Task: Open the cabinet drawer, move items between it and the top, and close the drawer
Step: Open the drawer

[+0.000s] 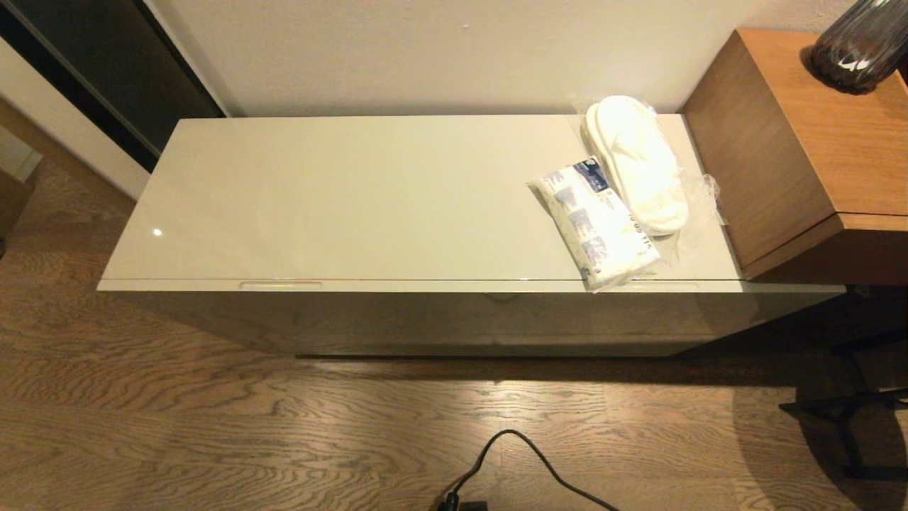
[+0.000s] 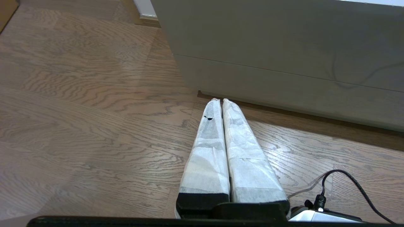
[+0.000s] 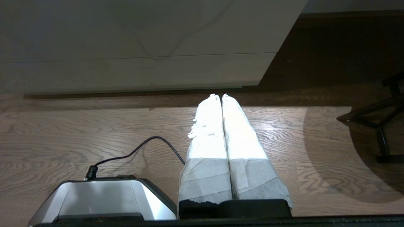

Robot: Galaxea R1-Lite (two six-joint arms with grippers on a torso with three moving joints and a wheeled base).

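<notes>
Drawer (image 1: 454, 312) first: it sits closed, its pale glossy face flush under the top (image 1: 355, 199), so opening it is the step I have in hand. Both my grippers hang low over the wooden floor (image 2: 79, 110), short of the cabinet front. My left gripper (image 2: 219, 101) has its wrapped fingers pressed together with nothing between them, and my right gripper (image 3: 217, 96) is the same, closed and empty.

The handle slot (image 1: 280, 285) I judge best for my left gripper lies well above and ahead of it, at the upper edge of the face near the cabinet's left end. A second slot seems to sit near the right end, but the white packet with blue panels (image 1: 596, 223) overhangs the front edge there and hides most of it. The white slippers (image 1: 635, 163) in their clear bag (image 1: 699, 195) lie just behind that packet, touching it, close to the brown wooden unit (image 1: 794, 142).

To do this well, I would raise the left gripper, part the fingers, hook one into the slot and pull straight back toward me. The drawer is long, so a one-sided pull may skew it; I would go slowly. I should keep clear of the overhanging packet so it is not knocked off.
</notes>
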